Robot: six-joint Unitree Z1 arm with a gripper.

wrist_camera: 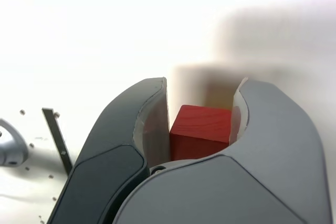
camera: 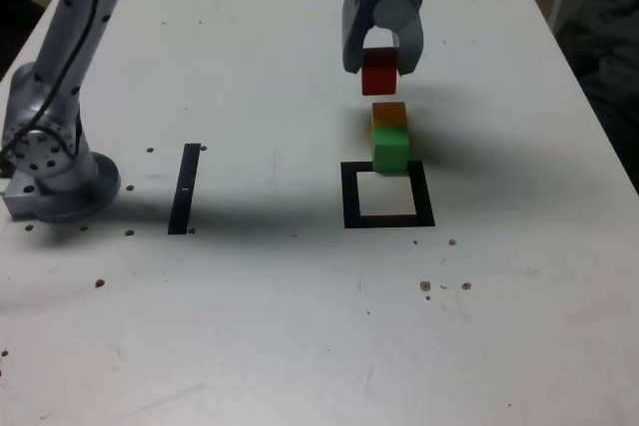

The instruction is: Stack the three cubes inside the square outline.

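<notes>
Gripping the red cube (camera: 379, 73), your gripper (camera: 380, 65) hangs above the table (camera: 250, 326) (jaws clamped on it), over the yellow cube (camera: 389, 114) and green cube (camera: 389, 151) touching the square outline's (camera: 349, 197) far edge.

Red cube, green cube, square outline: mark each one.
red cube (camera: 379, 75), exterior view, front face between the end effector's fingers.
green cube (camera: 390, 150), exterior view, front face.
square outline (camera: 350, 197), exterior view, its left black border.

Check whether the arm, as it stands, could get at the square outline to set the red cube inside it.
Probably yes. The gripper is shut on the red cube, and the square outline has an empty interior. The green cube and yellow cube sit just behind it, so it should clear them.
</notes>
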